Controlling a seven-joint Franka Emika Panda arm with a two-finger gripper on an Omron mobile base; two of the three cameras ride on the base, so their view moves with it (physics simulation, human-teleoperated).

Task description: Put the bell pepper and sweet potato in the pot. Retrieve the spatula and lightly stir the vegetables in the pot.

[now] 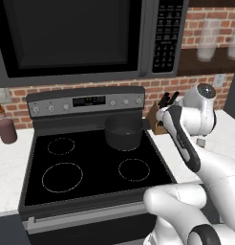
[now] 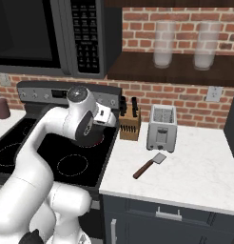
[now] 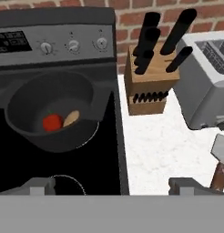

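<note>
- The pot point(image 3: 52, 111) is ahead-left of the gripper point(image 3: 111, 184), with the bell pepper point(image 3: 52, 122) and sweet potato point(image 3: 71, 118) already inside
- The gripper is spread wide, holding nothing
- The spatula point(image 3: 221, 161) lies at its right on the counter point(image 3: 161, 145), not yet taken; stirring remains

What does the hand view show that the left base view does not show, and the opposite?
Hand view alone: inside the pot, the red bell pepper touching the tan sweet potato; also the toaster and the spatula on the counter, and the open pincer. Left base view alone: the microwave and the maroon canister. Both share the pot, the stove knobs and the knife block.
</note>
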